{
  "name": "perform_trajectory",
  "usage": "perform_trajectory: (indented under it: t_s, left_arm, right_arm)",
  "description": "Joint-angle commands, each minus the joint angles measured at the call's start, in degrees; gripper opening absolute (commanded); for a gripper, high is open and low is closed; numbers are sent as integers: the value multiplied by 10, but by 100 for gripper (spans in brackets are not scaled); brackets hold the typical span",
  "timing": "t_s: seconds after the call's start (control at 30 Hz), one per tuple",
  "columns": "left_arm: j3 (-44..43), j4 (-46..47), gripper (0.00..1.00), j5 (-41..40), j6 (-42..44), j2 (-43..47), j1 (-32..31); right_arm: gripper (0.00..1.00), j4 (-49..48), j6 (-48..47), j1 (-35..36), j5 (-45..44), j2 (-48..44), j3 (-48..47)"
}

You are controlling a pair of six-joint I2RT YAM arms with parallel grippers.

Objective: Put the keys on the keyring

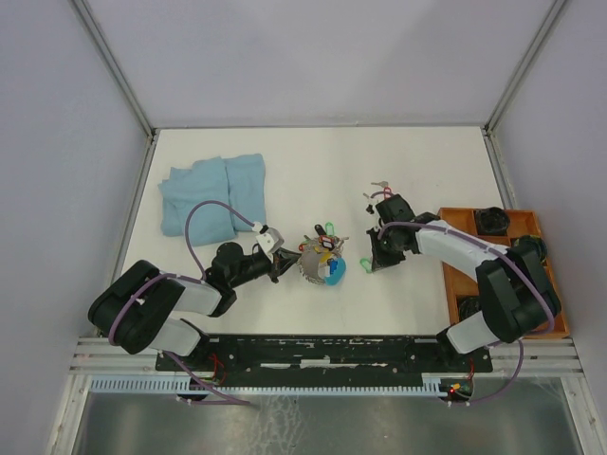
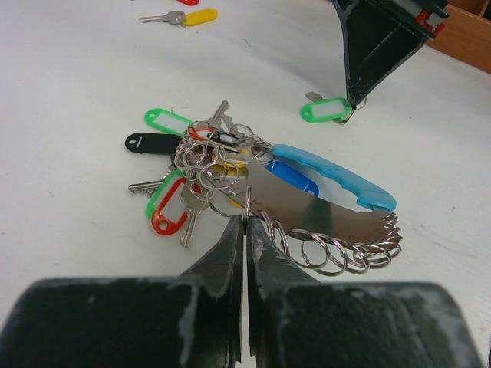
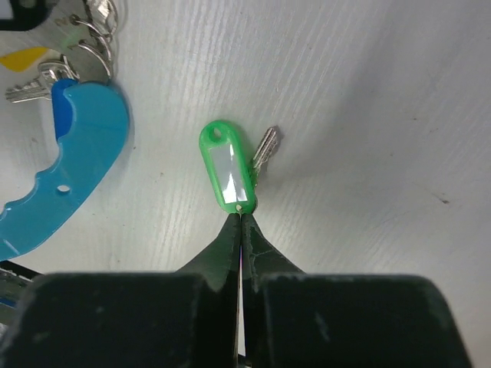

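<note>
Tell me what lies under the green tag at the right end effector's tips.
A silver key sticks out from under the green tag on one side. Its head is covered by the tag and the right end effector.

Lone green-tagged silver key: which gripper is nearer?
Right. The right gripper pinches the green-tagged silver key by its tag; the left gripper holds the metal keyring bunch, apart from it.

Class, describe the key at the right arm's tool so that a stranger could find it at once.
Start at the orange tray on the right and move left to the right tool. At its tip lies one green-tagged key. It lies alone, clear of the bunch further left.
</note>
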State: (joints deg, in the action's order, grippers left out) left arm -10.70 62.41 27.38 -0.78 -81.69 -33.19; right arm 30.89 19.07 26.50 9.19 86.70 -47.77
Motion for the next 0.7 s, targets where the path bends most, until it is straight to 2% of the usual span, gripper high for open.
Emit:
perform_trajectory:
  t_s: [0.0,0.43,0.53,0.67]
  left_arm:
    - [-17,27,3,13,-12,7,2]
    - [-19,30,3,14,-16,1,2]
    - [-19,31,3,14,-16,2,2]
    - [-20,31,3,15,-17,1,2]
  right_arm:
    - [1,-45,-12,-1,1,-56,7]
    - [1,-418,-26,58,-130,-215,207]
    - [1,-467,-32,69,-145,-215,239]
    - [1,-479,-23,96,-168,-177,246]
